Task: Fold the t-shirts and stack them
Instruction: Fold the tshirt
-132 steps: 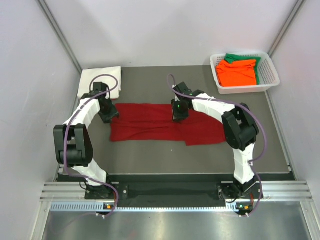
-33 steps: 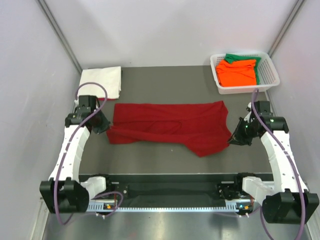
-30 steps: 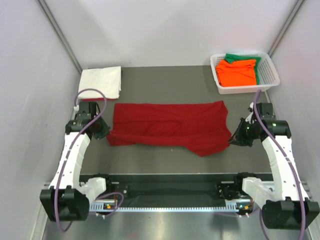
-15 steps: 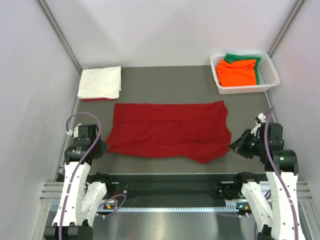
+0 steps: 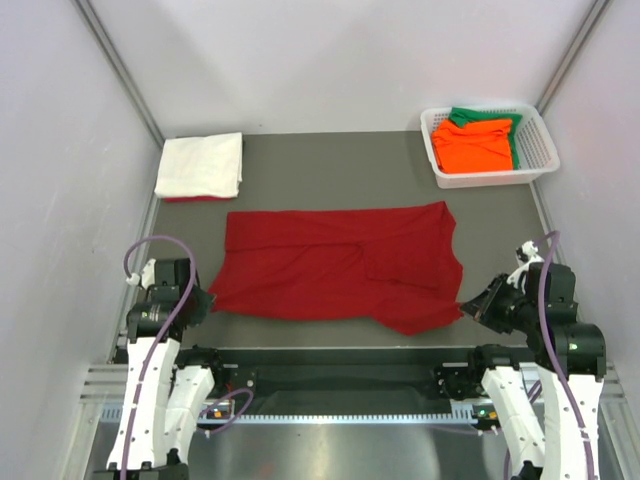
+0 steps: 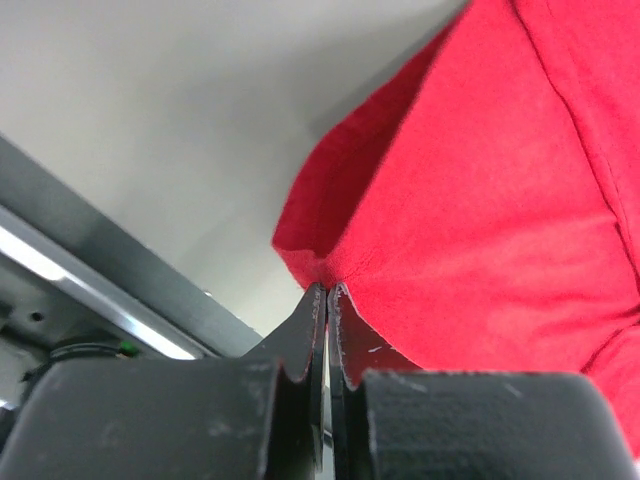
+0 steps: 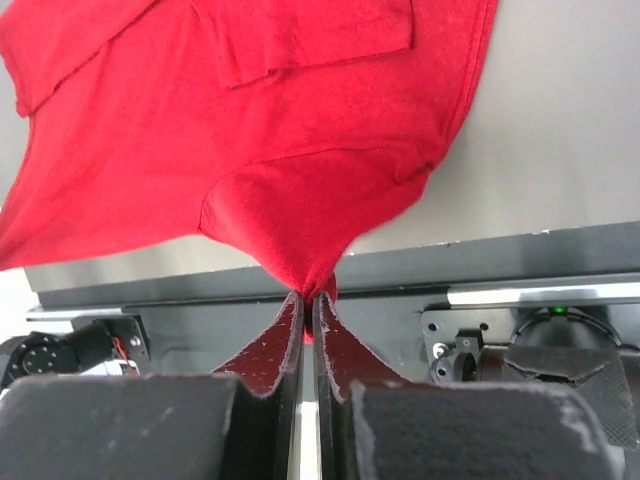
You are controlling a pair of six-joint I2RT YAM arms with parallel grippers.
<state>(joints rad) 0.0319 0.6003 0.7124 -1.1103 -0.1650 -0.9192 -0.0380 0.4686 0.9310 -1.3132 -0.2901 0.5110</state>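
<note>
The grey table (image 5: 330,170) carries a dark red t-shirt (image 5: 330,265) spread across its middle toward the near edge. A folded white t-shirt (image 5: 200,165) lies at the far left corner, perhaps over something red, and a lattice basket (image 5: 487,180) sits at the far right corner.

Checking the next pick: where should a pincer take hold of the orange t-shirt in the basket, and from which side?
Probably from straight above, pinching the orange t-shirt near its middle. It lies flat on top, partly over the green t-shirt, and the walls of the basket ring it, so a sideways approach looks blocked.
</note>
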